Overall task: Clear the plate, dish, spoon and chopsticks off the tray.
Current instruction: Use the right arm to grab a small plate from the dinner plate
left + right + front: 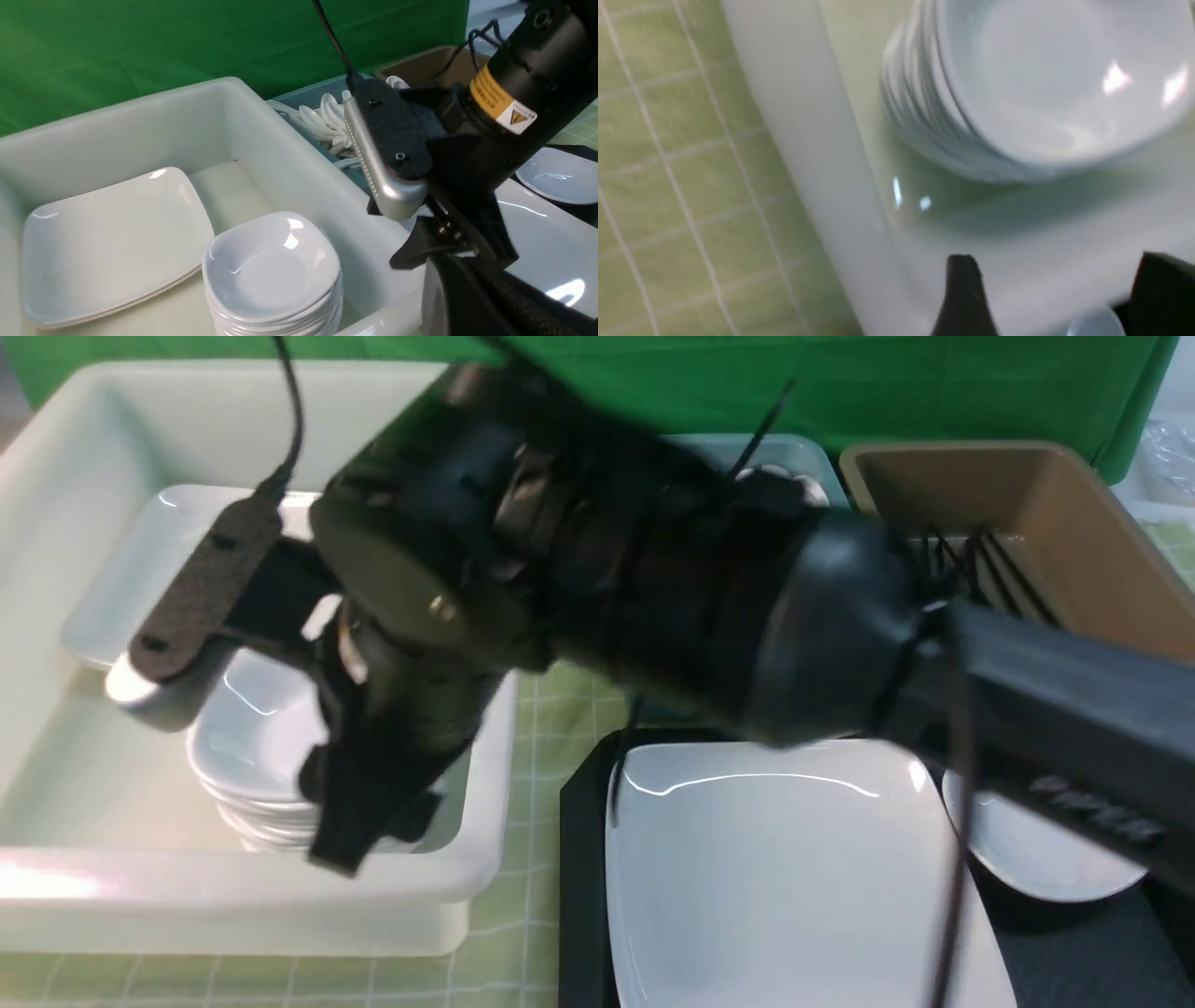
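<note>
The large white plate (794,877) lies on the black tray (579,859), with a small white dish (1036,859) beside it on the right. My right arm reaches across to the white bin (233,905). There my right gripper (373,831) hangs open beside a stack of small dishes (247,747). In the right wrist view its fingers (964,294) stand wide apart over the bin floor, near that stack (1041,84). My left gripper (467,303) is shut and empty near the bin's rim. Spoons (322,119) and chopsticks (990,569) show only in the far bins.
Large square plates (107,242) are stacked at the back of the white bin. A teal bin (747,453) and a brown bin (1074,523) stand behind the tray. A green checked cloth (541,728) covers the table, and a green backdrop hangs behind.
</note>
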### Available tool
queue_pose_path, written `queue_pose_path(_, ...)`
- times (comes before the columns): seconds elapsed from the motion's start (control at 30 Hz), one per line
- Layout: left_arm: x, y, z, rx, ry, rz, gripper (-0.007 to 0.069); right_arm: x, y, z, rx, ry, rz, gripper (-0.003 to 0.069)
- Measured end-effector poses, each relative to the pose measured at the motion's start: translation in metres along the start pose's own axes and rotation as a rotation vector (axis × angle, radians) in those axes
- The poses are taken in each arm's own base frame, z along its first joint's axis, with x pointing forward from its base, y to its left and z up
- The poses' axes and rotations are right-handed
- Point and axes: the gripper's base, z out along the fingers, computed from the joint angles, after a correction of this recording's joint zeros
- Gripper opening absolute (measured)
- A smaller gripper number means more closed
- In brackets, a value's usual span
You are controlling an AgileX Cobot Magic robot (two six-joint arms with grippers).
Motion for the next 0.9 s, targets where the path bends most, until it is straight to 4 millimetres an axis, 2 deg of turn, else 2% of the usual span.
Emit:
queue_pose_path(0.17,-0.009,-0.009,0.021,0.108,0.019,0.005,0.001,0.032,-0.041,-0.034,0.125,0.056,0.094,0.0389)
queue_pose_path(0.2,-0.01,-0.01,0.025,0.12,0.024,0.01,0.001,0.038,-0.046,-0.037,0.133,0.066,0.112,0.0385)
queue_pose_path(0.27,-0.014,-0.013,0.038,0.155,0.044,0.019,0.001,0.071,-0.061,-0.042,0.152,0.127,0.183,0.0375)
queue_pose_path(0.3,-0.014,-0.014,0.041,0.157,0.05,0.025,0.001,0.073,-0.063,-0.042,0.156,0.129,0.188,0.0375)
queue_pose_path(0.33,-0.016,-0.015,0.05,0.17,0.069,0.037,0.001,0.11,-0.072,-0.039,0.16,0.218,0.244,0.0374)
queue_pose_path(0.37,-0.016,-0.015,0.054,0.173,0.08,0.045,0.001,0.125,-0.077,-0.037,0.163,0.254,0.268,0.0374)
queue_pose_path(0.47,-0.016,-0.015,0.067,0.179,0.118,0.074,0.001,0.194,-0.081,-0.02,0.142,0.431,0.353,0.0379)
queue_pose_path(0.6,-0.017,-0.015,0.081,0.181,0.142,0.091,0.001,0.266,-0.082,0.007,0.127,0.52,0.455,0.0452)
queue_pose_path(0.63,-0.017,-0.015,0.082,0.182,0.143,0.093,0.001,0.272,-0.081,0.01,0.126,0.52,0.462,0.0463)
queue_pose_path(0.67,-0.018,-0.015,0.085,0.184,0.141,0.095,0.001,0.292,-0.081,0.023,0.126,0.504,0.484,0.0507)
queue_pose_path(0.73,-0.018,-0.016,0.087,0.185,0.141,0.095,0.001,0.309,-0.08,0.038,0.129,0.467,0.498,0.0539)
queue_pose_path(0.9,-0.019,-0.016,0.087,0.192,0.133,0.085,0.001,0.327,-0.092,0.066,0.156,0.369,0.535,0.0556)
